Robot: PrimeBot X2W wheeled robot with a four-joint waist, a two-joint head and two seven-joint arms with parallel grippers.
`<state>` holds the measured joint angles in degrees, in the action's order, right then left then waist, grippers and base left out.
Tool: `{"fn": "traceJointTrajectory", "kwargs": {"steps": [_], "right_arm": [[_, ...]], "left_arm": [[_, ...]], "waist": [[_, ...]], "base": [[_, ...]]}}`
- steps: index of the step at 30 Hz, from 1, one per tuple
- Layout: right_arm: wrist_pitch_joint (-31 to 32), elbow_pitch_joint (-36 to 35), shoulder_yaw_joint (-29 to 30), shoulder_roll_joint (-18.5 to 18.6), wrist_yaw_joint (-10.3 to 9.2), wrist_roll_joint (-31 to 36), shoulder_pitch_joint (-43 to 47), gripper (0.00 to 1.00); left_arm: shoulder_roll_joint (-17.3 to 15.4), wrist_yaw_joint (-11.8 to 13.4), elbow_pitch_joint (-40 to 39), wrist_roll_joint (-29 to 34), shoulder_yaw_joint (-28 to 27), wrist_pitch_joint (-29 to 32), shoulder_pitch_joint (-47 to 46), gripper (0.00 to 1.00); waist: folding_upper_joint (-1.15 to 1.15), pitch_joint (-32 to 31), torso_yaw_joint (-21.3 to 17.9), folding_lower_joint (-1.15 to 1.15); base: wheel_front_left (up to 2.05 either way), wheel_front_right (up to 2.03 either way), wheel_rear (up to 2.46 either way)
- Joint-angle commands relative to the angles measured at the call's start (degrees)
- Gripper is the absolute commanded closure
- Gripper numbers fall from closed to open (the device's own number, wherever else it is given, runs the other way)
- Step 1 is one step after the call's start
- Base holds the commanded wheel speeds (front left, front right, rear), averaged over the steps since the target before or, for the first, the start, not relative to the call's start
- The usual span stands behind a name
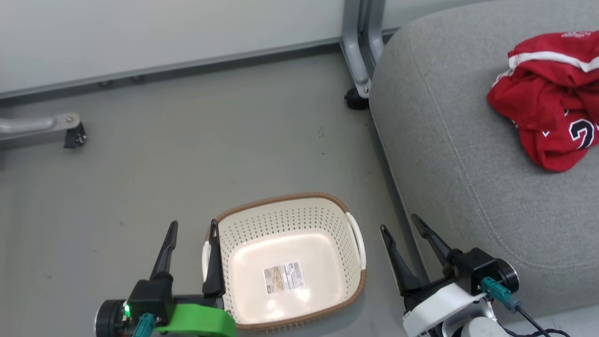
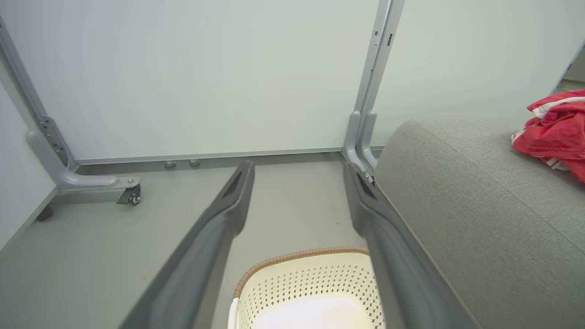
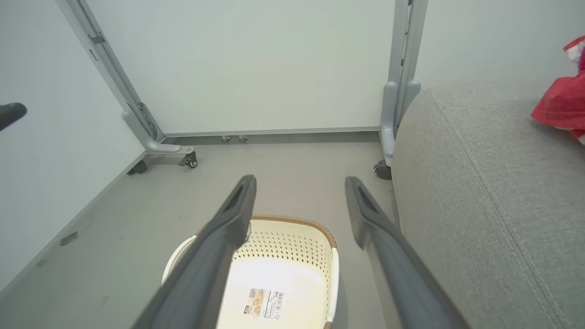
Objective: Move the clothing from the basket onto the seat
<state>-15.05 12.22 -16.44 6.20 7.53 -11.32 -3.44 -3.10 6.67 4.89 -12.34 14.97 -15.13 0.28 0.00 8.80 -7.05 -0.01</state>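
Note:
The red clothing (image 1: pixel 547 100) lies bunched on the grey seat (image 1: pixel 449 154) at the right, its white trim and black numerals showing; it also appears as clothing (image 2: pixel 555 130) and clothing (image 3: pixel 560 103) at the right edge of both wrist views. The cream basket (image 1: pixel 285 260) stands on the floor with nothing in it but its bottom sticker. My left gripper (image 1: pixel 193 230) is open at the basket's left rim. My right gripper (image 1: pixel 398 222) is open between basket and seat, holding nothing. The basket (image 3: pixel 283 269) lies to the left of the right gripper's fingers.
A pale wall panel runs along the back. Its grey metal leg with a caster (image 1: pixel 358 96) stands at the seat's far corner. Another grey foot with a caster (image 1: pixel 70 131) is at the left. Grey floor (image 1: pixel 187 154) spreads between them.

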Motion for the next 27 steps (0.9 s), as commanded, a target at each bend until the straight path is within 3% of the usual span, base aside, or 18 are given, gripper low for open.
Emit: {"fn": "traceJointTrajectory", "kwargs": {"steps": [1,12,21,27], "right_arm": [[-0.2,-0.9,-0.3,0.0,-0.08,0.8,1.2,0.00],[-0.2,-6.0,4.5,0.4,-0.08,3.4,5.8,0.00],[-0.2,-7.4,9.8,0.0,-0.08,2.7,10.0,0.00],[-0.2,-7.3,10.0,0.1,-0.08,2.5,10.1,0.00]], "left_arm": [[0.0,0.2,-0.7,1.0,-1.2,0.0,2.0,0.00],[0.2,-0.7,-5.3,4.3,-7.8,0.0,10.3,0.00],[0.2,-1.4,-5.4,5.9,-8.4,0.0,14.8,0.00],[0.2,-1.5,-5.1,6.0,-8.6,0.0,14.8,0.00]], "waist": [[0.00,-8.9,5.4,0.01],[0.00,-13.8,5.6,0.01],[0.00,-15.1,4.7,0.01],[0.00,-15.0,4.0,0.01]], "base": [[0.00,0.00,0.00],[0.00,0.00,0.00],[0.00,0.00,0.00],[0.00,0.00,0.00]]}}
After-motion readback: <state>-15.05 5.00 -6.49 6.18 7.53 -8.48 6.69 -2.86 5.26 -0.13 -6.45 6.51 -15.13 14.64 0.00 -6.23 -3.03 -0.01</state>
